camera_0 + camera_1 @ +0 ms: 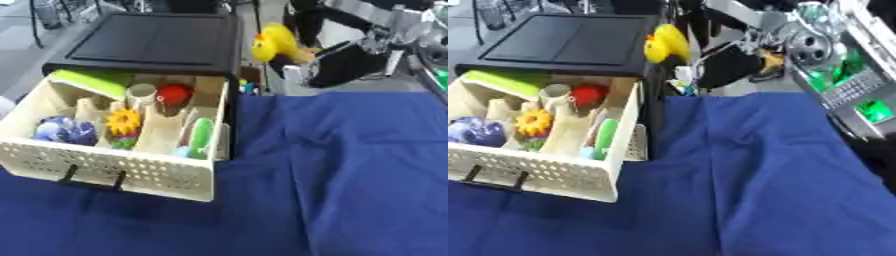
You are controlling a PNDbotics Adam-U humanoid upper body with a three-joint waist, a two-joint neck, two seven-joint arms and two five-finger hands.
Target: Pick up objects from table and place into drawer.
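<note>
I see a yellow rubber duck (276, 44), probably light and squashy; I'd grip its body. One of my robot hands is visible.

drawer (544, 172) left corner cut off by edge, blurred contents, small blue-green bits (246, 87) beside cabinet (149, 42) unidentifiable

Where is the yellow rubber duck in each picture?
Left eye view: the yellow duck sits near the top, a little right of the middle, just right of the black cabinet top.
Right eye view: the duck sits near the top, about the middle, again just right of the cabinet top.
Shared landmark: the open cream drawer full of toys, lower left in both.
</note>
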